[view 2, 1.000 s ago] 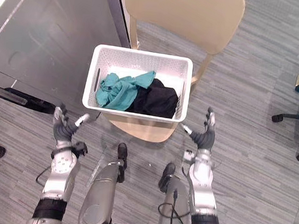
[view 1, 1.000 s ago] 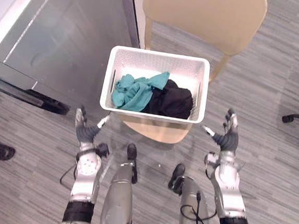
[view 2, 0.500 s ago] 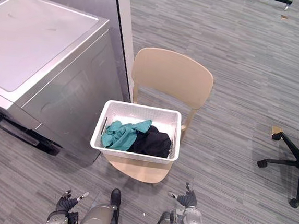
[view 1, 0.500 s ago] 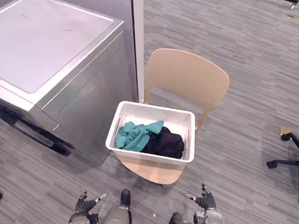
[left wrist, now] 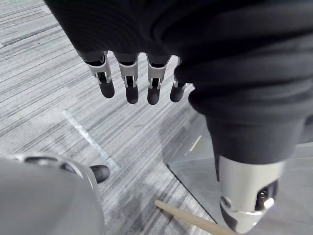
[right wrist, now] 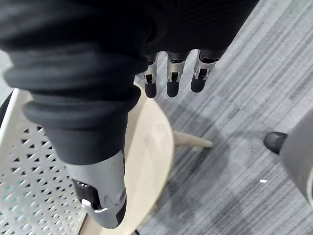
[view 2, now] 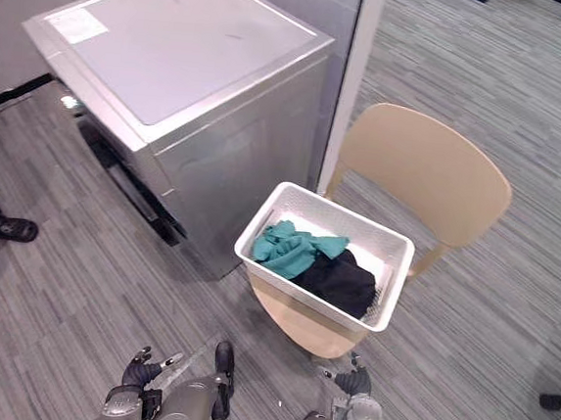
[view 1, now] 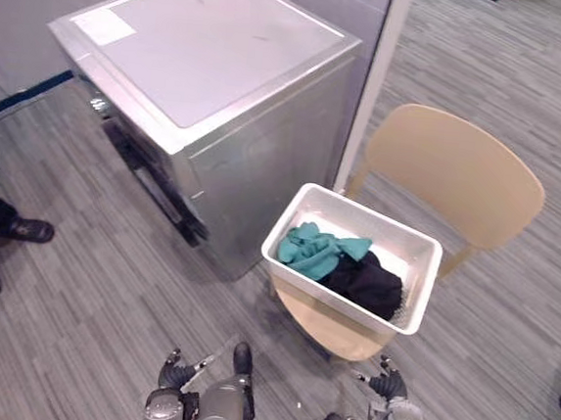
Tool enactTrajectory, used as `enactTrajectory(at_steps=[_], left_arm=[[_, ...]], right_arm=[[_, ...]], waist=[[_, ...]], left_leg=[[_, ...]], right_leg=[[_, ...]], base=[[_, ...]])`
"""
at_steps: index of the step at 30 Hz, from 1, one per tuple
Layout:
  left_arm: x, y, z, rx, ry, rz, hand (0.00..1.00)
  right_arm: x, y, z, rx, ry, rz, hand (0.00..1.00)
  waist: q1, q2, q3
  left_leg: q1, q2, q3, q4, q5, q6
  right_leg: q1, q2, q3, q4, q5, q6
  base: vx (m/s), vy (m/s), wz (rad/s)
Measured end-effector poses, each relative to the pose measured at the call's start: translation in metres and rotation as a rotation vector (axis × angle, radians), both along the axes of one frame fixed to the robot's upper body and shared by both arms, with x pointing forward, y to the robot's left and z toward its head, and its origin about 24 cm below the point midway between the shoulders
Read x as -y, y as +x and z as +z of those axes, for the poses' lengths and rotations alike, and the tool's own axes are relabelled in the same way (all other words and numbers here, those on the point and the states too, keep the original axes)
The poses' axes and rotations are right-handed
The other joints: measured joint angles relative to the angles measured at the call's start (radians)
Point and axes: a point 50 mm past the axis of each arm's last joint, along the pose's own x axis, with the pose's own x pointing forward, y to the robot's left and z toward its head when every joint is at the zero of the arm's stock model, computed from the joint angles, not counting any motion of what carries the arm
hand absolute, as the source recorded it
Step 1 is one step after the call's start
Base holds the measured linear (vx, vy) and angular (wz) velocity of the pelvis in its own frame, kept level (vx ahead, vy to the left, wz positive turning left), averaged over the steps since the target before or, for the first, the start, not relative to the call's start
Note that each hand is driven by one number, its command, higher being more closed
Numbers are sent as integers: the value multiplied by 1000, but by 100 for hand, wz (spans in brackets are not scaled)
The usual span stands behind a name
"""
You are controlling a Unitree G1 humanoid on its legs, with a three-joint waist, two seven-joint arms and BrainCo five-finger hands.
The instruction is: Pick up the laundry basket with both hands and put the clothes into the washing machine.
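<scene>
We see the white plastic laundry basket with little holes in its walls (view 1: 327, 298) sitting on the seat of the pale wooden chair (view 1: 465, 182). Inside it lie a teal cloth (view 1: 314, 250) and a black cloth (view 1: 368, 282), bunched together, so the clothes are not in the machine yet. The chair keeps the basket up off the grey striped floor (view 1: 76, 300), which we think makes it easier to reach. The big silver washing machine with a flat top (view 1: 206, 46) stands just beside the chair, on our left. Our left hand (view 1: 174, 372) is down low, well apart from the basket, and its fingers (left wrist: 128, 83) are straight and loose with nothing in them. Our right hand (view 1: 386, 385) is low on the other side, near the edge of the seat, and its fingers (right wrist: 171, 78) are loose and empty too. With one hand on each side, we think they are set to come in at two sides of the basket. Grabbing both sides at once should keep it from tipping.
</scene>
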Motion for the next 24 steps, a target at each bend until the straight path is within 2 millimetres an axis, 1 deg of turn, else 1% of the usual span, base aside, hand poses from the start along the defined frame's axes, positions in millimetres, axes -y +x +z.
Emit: enactTrajectory(at_steps=[1,2,3,4,5,6,7,8,9,10,11,12,13,14,15,16,17,18,19,20,21,22,23,24], left_arm=[[2,2,1,5,9,-23,0],[4,4,1,7,21,-57,0],[4,8,2,8,33,-86,0],[10,11,3,8,34,-124,0],[16,17,4,18,39,-177,0],[18,18,4,19,41,-195,0],[21,19,4,22,44,-217,0],[23,18,4,19,45,-233,0],[25,16,2,9,41,-242,0],[24,18,4,20,46,-244,0],[23,13,3,17,48,-245,0],[15,13,3,9,68,-241,0],[12,12,3,4,75,-242,0],[11,10,2,-1,76,-239,0],[11,8,2,-6,75,-238,0],[12,7,1,-7,68,-230,0],[12,7,1,-8,65,-222,0],[11,6,0,-16,65,-216,0],[14,5,-1,-20,57,-218,0],[15,3,-2,-25,54,-217,0],[15,2,-2,-29,53,-214,0],[15,3,-2,-27,51,-211,0],[16,2,-2,-28,50,-208,0],[16,1,-3,-29,41,-190,0]], right_arm=[[3,4,2,12,-3,-15,0],[2,2,1,10,5,-28,0],[-1,2,1,13,14,-32,0],[-2,0,0,8,21,-38,0],[-2,-2,-1,-1,26,-47,0],[-2,-3,-2,-6,30,-54,0],[-2,-3,-3,-14,31,-57,0],[-1,-4,-4,-26,30,-58,0],[-4,-6,-6,-43,40,-57,0],[-5,-6,-6,-44,41,-55,0],[-3,-5,-5,-43,30,-36,0],[-12,-3,-6,-46,49,-24,0],[-15,-5,-8,-56,56,-15,0],[-15,-5,-8,-57,57,-13,0],[-16,-6,-8,-59,55,-9,0],[-17,-6,-8,-61,51,9,0],[-16,-4,-7,-55,48,16,0],[-15,-2,-6,-50,38,28,0],[-14,-2,-6,-48,33,34,0],[-14,-1,-5,-44,31,41,0],[-15,0,-4,-32,30,50,0],[-15,-2,-4,-31,32,53,0],[-16,-1,-4,-25,37,57,0],[-19,2,-2,-8,50,66,0]], waist=[[-3,-4,-16],[-5,-13,-27],[-6,-22,-30],[-8,-28,-33],[-14,-27,-33],[-14,-26,-33],[-13,-20,-30],[-15,-13,-27],[-23,-20,-24],[-24,-17,-25],[-3,35,-16],[-7,-5,-10],[-17,3,-7],[-28,0,-8],[-28,7,-5],[-29,13,2],[-29,9,2],[-32,19,8],[-41,22,11],[-50,25,12],[-54,23,11],[-51,23,13],[-47,29,13],[-36,41,11]], left_leg=[[3,-26,15,-7,22,43],[-3,-37,20,-20,5,48],[-4,-46,29,-23,-42,18],[-13,-56,45,-7,-65,4],[-29,-71,36,33,-82,25],[-40,-75,27,67,-106,26],[-57,-79,17,139,-157,32],[-50,-90,17,153,-183,31],[-11,-111,46,137,-205,12],[-18,-98,50,221,-237,23],[-10,-62,-14,329,-339,40],[18,-101,-22,322,-349,40],[28,-122,-33,295,-343,47],[43,-135,-48,271,-337,50],[48,-143,-60,259,-333,45],[65,-162,-74,218,-315,43],[76,-172,-83,197,-307,41],[87,-191,-110,163,-294,26],[106,-211,-135,132,-280,21],[110,-221,-155,128,-274,30],[120,-242,-192,123,-270,36],[135,-252,-221,114,-262,48],[139,-252,-235,111,-259,54],[155,-248,-260,96,-252,59]], right_leg=[[0,-22,-7,11,16,6],[15,-32,-31,-13,27,21],[40,-35,-68,-46,26,27],[75,-35,-103,-84,40,50],[105,-45,-128,-95,51,64],[113,-54,-136,-85,52,65],[121,-76,-133,-37,52,65],[114,-105,-125,29,63,47],[63,-171,-84,128,114,-43],[27,-195,-50,205,124,-95],[-45,-185,32,364,98,-156],[-94,-161,142,415,45,-89],[-121,-113,182,416,1,-56],[-150,-43,212,398,-43,-47],[-165,-1,216,373,-56,-40],[-194,69,233,304,-68,-22],[-208,102,243,266,-68,-22],[-233,161,266,187,-65,-22],[-242,193,302,124,-51,-27],[-248,204,324,116,-33,-41],[-243,211,352,108,-9,-54],[-221,213,346,85,7,-69],[-206,216,335,66,12,-70],[-165,230,320,7,29,-77]], base=[[122,226,77],[97,264,70],[88,199,87],[105,217,109],[91,174,100],[76,205,80],[68,232,55],[81,298,57],[117,275,35],[195,210,-9],[242,177,-19],[230,159,-5],[171,178,38],[116,130,39],[98,131,40],[74,99,32],[92,111,53],[123,94,81],[141,84,97],[190,58,116],[232,22,103],[243,11,91],[311,0,66],[295,5,50]])
